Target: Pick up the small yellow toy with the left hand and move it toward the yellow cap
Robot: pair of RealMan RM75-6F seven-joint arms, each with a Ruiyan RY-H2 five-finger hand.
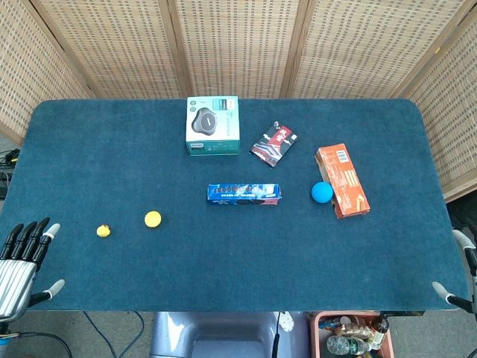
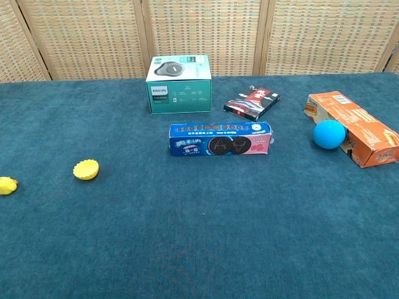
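The small yellow toy (image 1: 103,230) lies on the blue table near its left front; the chest view catches the toy (image 2: 7,185) at its left edge. A short way to its right sits the yellow cap (image 1: 153,218), a small fluted cup (image 2: 86,169). My left hand (image 1: 24,257) hovers at the table's front left corner, fingers spread and holding nothing, well left of the toy. Of my right hand (image 1: 456,276) only fingertips show at the front right edge, apart and empty. Neither hand appears in the chest view.
A green and white Philips box (image 1: 212,125) stands at the back. A blue cookie pack (image 1: 244,194) lies mid-table, a red and black packet (image 1: 273,144) behind it. A blue ball (image 1: 322,192) touches an orange box (image 1: 342,180) on the right.
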